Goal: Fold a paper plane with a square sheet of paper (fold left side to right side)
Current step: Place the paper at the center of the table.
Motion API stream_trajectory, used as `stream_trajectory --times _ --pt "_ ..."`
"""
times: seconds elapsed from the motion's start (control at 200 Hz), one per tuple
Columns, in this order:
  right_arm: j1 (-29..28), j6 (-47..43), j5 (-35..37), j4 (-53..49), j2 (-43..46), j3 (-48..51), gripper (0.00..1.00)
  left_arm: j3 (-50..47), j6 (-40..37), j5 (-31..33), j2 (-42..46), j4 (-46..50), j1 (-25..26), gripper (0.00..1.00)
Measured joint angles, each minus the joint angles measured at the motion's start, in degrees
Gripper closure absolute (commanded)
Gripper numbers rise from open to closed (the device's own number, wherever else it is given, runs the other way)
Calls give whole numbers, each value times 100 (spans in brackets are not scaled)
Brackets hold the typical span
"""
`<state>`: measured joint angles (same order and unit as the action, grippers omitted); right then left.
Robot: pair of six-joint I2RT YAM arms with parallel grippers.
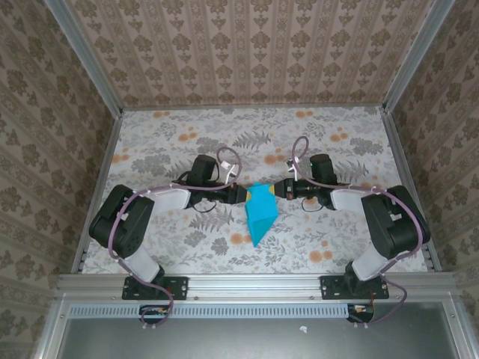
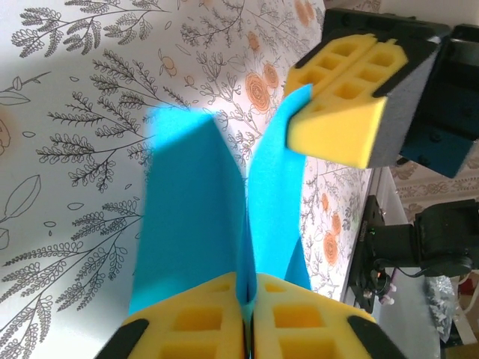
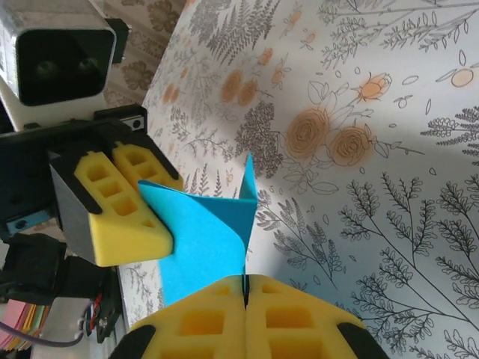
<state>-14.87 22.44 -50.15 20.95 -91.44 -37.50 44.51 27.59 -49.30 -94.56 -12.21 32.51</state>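
The square sheet of paper [image 1: 260, 217] is bright cyan-blue and folded into a shape that tapers to a point toward the near edge. It is held up between the two arms over the middle of the table. My left gripper [image 1: 244, 194] pinches its upper left part. In the left wrist view the yellow pads [image 2: 194, 321] are pressed together with the paper's crease [image 2: 191, 209] between them. My right gripper [image 1: 280, 189] is shut on the paper's upper right edge. In the right wrist view the blue sheet [image 3: 206, 232] runs into its closed jaws [image 3: 245, 283]. The two grippers face each other closely.
The floral tablecloth [image 1: 172, 142] covers the table inside patterned walls with metal corner posts [image 1: 90, 67]. The arm bases are bolted to a rail [image 1: 254, 286] at the near edge. Each wrist view shows the other gripper close by, the right gripper [image 2: 337, 105] and the left gripper [image 3: 123, 202].
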Motion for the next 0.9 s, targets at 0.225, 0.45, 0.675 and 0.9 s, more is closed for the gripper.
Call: stream_trajectory --times 0.225,0.45,0.675,0.9 --pt "-15 26 450 -837 457 -15 100 90 -269 555 140 463 0 24" --pt "-155 293 922 -1853 461 -350 100 240 -870 1867 1235 1526 107 18" --pt "-297 671 1373 -2618 273 -1025 100 603 -1569 3703 2170 2726 1193 18" --pt "-415 1073 1659 -2944 -79 -1357 100 629 -1646 5108 2192 3593 2409 18"
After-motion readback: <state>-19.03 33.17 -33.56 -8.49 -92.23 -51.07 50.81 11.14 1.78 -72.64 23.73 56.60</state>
